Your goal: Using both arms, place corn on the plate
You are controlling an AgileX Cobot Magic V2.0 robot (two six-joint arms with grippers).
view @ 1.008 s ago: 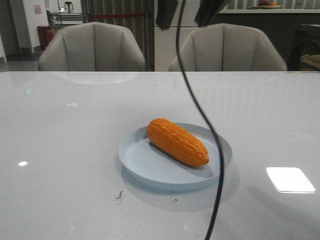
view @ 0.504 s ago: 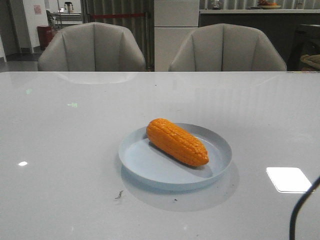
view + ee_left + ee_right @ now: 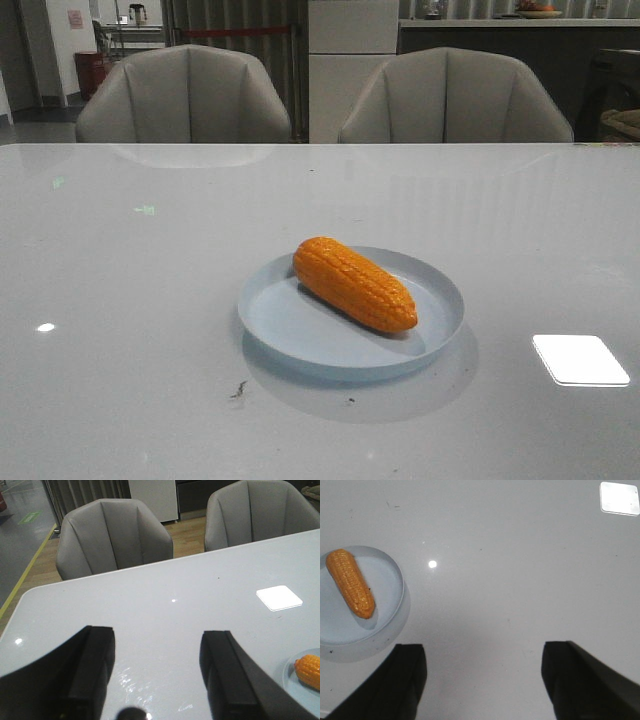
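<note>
From the front we see the table point(image 3: 130, 300), two chairs point(image 3: 185, 95) behind it at 12 o'clock, and the plate point(image 3: 300, 335) near the middle with the corn point(image 3: 354, 283) lying in it, blunt end toward 10 o'clock and tapered tip toward 4 o'clock. Neither arm shows in this view.

The wrist views supply what the front lacks. In the left wrist view we find the left gripper point(image 3: 157, 672) with its dark fingers point(image 3: 92, 667) spread wide and nothing between them, over bare table; only a sliver of the corn point(image 3: 310, 670) and plate rim point(image 3: 289, 672) shows at the frame edge. The right wrist view looks straight down: the right gripper point(image 3: 482, 680) is likewise spread apart and empty, with the plate point(image 3: 387, 587) and corn point(image 3: 351, 582) well off to one side of it.

Compared with half a second ago, the dark cable at 5 o'clock in the front view is gone; a second ago it crossed the plate. Plate and corn have not moved.
</note>
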